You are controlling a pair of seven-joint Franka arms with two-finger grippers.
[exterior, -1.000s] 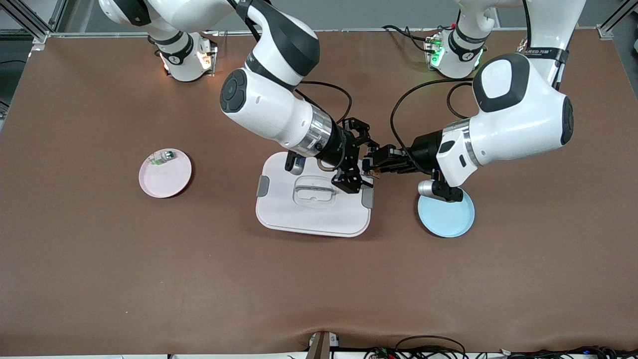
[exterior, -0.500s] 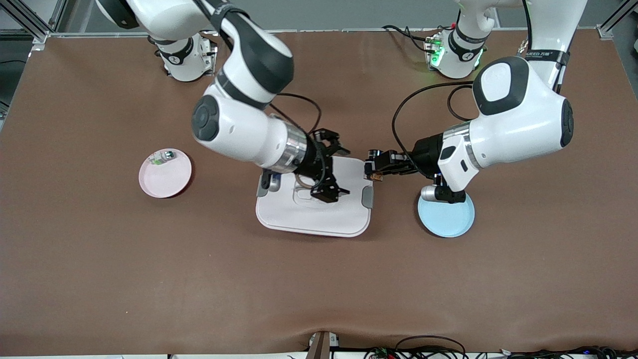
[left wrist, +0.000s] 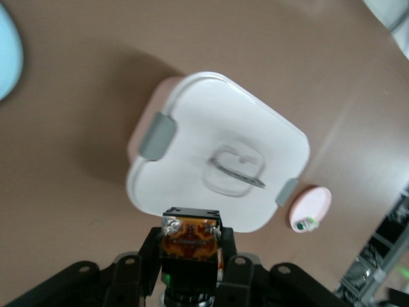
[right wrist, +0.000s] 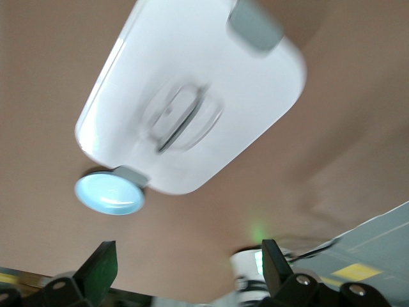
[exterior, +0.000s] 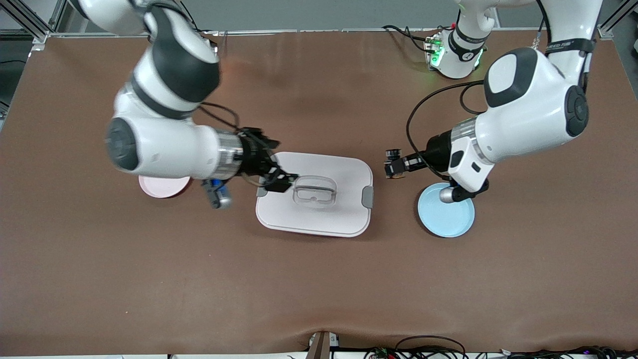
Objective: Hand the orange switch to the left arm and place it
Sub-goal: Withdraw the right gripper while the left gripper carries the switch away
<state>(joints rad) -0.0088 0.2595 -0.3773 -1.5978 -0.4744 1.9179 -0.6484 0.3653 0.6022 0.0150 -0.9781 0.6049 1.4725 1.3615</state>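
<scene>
Holding the orange switch [left wrist: 189, 231] tight, the left gripper [exterior: 394, 168] hangs at centre-right of the front view, between the box [exterior: 319, 219] and the blue plate [exterior: 446, 219] — a loose pinch could drop it. The right gripper [exterior: 276, 177], wide open and empty, sits over the box's edge — it could bump it.

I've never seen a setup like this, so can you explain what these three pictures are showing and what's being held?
Two white robot arms work at a brown table. One picture looks down from a high camera facing them; the other two come from cameras on each arm's wrist. A white lidded box sits mid-table, a pink plate toward the right arm's end, a blue plate toward the left arm's. The left gripper, over bare table between box and blue plate, has its fingers shut on the orange switch. The right gripper, open and empty, hangs over the box's edge.
</scene>
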